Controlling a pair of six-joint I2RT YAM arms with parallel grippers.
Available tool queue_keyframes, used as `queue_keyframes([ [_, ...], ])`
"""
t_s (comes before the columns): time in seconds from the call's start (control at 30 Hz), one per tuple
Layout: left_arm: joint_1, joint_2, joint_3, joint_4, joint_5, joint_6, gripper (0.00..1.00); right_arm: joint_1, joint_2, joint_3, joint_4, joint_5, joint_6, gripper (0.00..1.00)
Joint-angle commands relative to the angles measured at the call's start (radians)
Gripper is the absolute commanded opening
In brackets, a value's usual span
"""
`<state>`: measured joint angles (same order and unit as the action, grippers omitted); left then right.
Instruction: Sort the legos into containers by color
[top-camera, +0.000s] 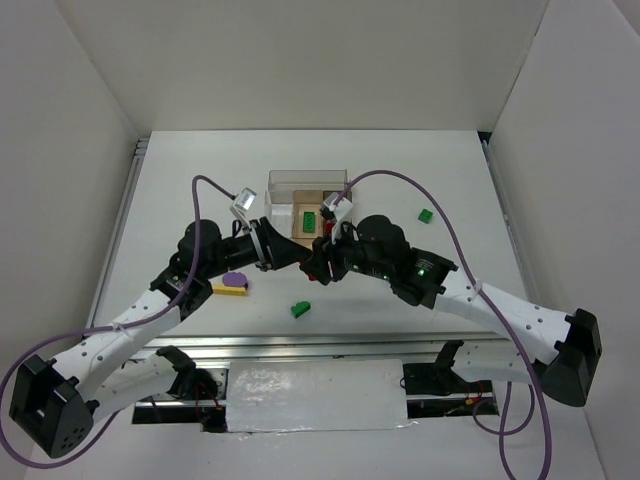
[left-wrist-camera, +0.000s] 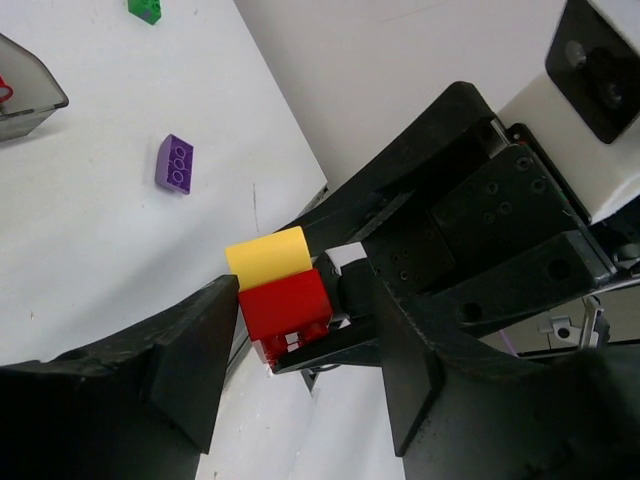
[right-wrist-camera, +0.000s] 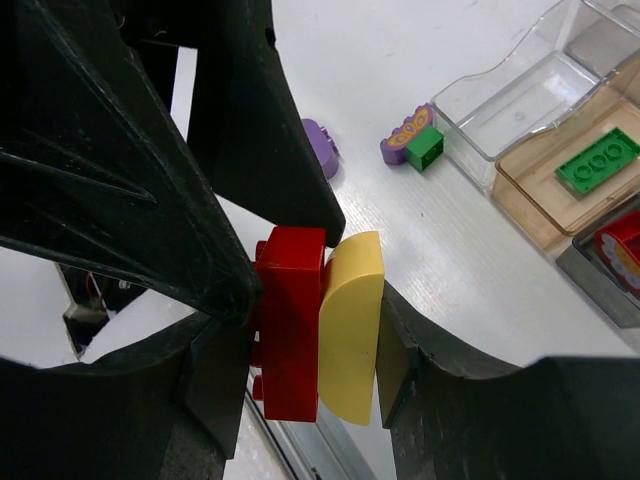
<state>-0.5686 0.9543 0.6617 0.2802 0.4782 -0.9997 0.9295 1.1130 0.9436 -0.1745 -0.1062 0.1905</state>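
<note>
A red brick (right-wrist-camera: 290, 330) joined to a yellow rounded piece (right-wrist-camera: 350, 320) hangs in the air between both grippers (top-camera: 312, 258). My right gripper (right-wrist-camera: 315, 345) is shut on the pair, one finger on the red side and one on the yellow side. My left gripper (left-wrist-camera: 305, 315) closes on the red brick (left-wrist-camera: 285, 305) from the other direction, and its fingertips do not touch it yet. The containers (top-camera: 307, 190) stand just behind. A tan bin (right-wrist-camera: 530, 195) holds a green plate (right-wrist-camera: 598, 160). A dark bin (right-wrist-camera: 590, 270) holds a red piece (right-wrist-camera: 625, 245).
A purple-and-yellow piece (top-camera: 232, 284) and a green brick (top-camera: 300, 309) lie near the front. Another green brick (top-camera: 426, 214) lies at the right. A purple oval piece (right-wrist-camera: 408, 135), a green brick (right-wrist-camera: 425, 148) and a purple piece (right-wrist-camera: 320, 145) lie by the clear bin (right-wrist-camera: 520, 100).
</note>
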Motion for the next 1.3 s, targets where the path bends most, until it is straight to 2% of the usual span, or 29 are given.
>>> queue_keyframes([
  [0.0, -0.020, 0.014, 0.010, 0.076, 0.028, -0.002, 0.66, 0.008, -0.009, 0.044, 0.090, 0.105, 0.041, 0.35],
  [0.2, -0.033, 0.044, 0.012, 0.093, 0.039, -0.002, 0.48, 0.015, 0.025, 0.061, 0.121, 0.151, 0.055, 0.35],
  [0.23, -0.033, 0.047, 0.013, 0.090, 0.040, 0.001, 0.40, 0.019, 0.028, 0.067, 0.119, 0.163, 0.059, 0.35],
  [0.3, -0.034, 0.055, 0.022, 0.071, 0.042, 0.015, 0.32, 0.020, 0.039, 0.083, 0.118, 0.163, 0.056, 0.35],
  [0.33, -0.036, 0.057, 0.029, 0.067, 0.043, 0.021, 0.18, 0.020, 0.041, 0.086, 0.122, 0.158, 0.058, 0.35],
  [0.4, -0.034, 0.051, 0.038, 0.045, 0.033, 0.048, 0.08, 0.020, 0.050, 0.092, 0.125, 0.146, 0.056, 0.36],
  [0.43, -0.034, 0.047, 0.053, 0.010, 0.024, 0.061, 0.00, 0.020, 0.053, 0.095, 0.124, 0.140, 0.058, 0.41],
  [0.5, -0.034, 0.026, 0.064, -0.025, -0.019, 0.095, 0.00, 0.020, 0.056, 0.086, 0.128, 0.126, 0.059, 0.52],
  [0.57, -0.036, 0.008, 0.067, -0.049, -0.056, 0.121, 0.00, 0.020, 0.044, 0.055, 0.156, 0.111, 0.059, 0.72],
  [0.6, -0.034, -0.012, 0.067, -0.055, -0.067, 0.127, 0.00, 0.017, 0.041, 0.044, 0.167, 0.084, 0.064, 0.91],
  [0.63, -0.036, -0.017, 0.068, -0.073, -0.085, 0.133, 0.00, 0.015, 0.039, 0.035, 0.171, 0.073, 0.067, 1.00],
  [0.73, -0.036, -0.019, 0.099, -0.151, -0.148, 0.176, 0.00, -0.007, 0.050, 0.038, 0.153, 0.031, 0.086, 1.00],
  [0.9, -0.033, -0.028, 0.104, -0.174, -0.222, 0.196, 0.00, -0.090, 0.028, 0.035, 0.095, -0.076, 0.086, 1.00],
  [0.97, -0.028, -0.031, 0.119, -0.214, -0.230, 0.240, 0.00, -0.161, -0.022, -0.006, 0.101, -0.298, 0.079, 1.00],
  [1.03, -0.024, -0.037, 0.133, -0.222, -0.208, 0.289, 0.00, -0.288, -0.076, -0.069, 0.159, -0.493, 0.110, 1.00],
  [1.07, -0.022, -0.046, 0.136, -0.214, -0.195, 0.305, 0.00, -0.319, -0.087, -0.084, 0.171, -0.667, 0.115, 1.00],
  [1.13, -0.019, -0.055, 0.131, -0.197, -0.138, 0.329, 0.00, -0.348, -0.110, -0.092, 0.184, -0.730, 0.099, 1.00],
  [1.27, -0.017, -0.065, 0.102, -0.107, 0.015, 0.342, 0.00, -0.373, -0.117, -0.080, 0.122, -0.762, 0.029, 1.00],
])
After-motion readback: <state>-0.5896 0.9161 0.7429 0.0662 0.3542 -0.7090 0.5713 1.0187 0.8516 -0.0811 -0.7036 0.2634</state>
